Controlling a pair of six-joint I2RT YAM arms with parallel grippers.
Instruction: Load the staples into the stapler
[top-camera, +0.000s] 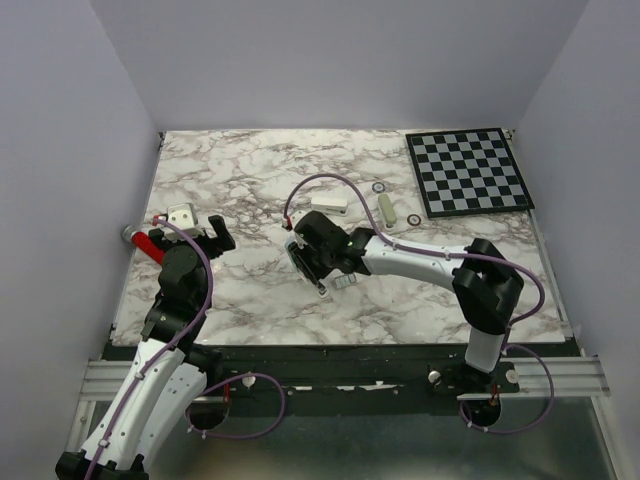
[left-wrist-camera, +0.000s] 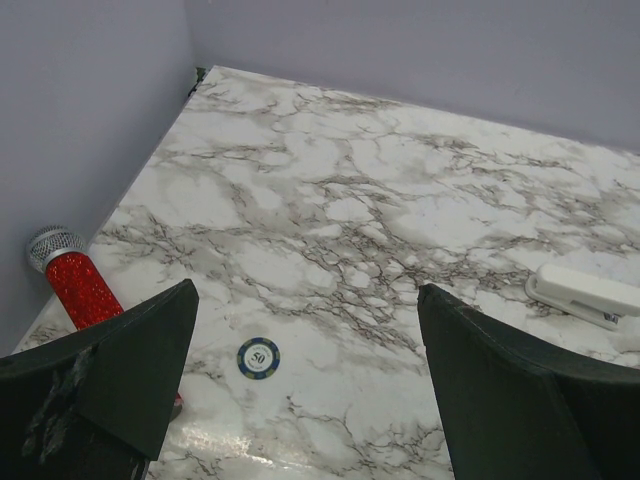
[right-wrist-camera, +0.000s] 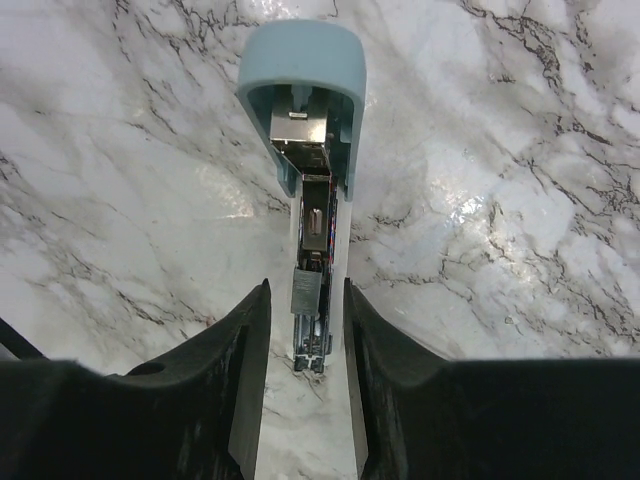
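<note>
1. The open pale-blue plastic stapler (right-wrist-camera: 305, 150) is lying mid-table, with the small grey metal staples strip (right-wrist-camera: 306, 292) sitting on its rail.
2. The black-and-grey checkered board (top-camera: 470, 172) is lying at the far right corner.
3. The red glitter microphone (top-camera: 145, 243) is lying by the left edge.

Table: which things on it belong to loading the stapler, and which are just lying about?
For the job: light-blue stapler, lying open; staples on its rail.
Lying about: red microphone; poker chip; white oblong block; chessboard.
</note>
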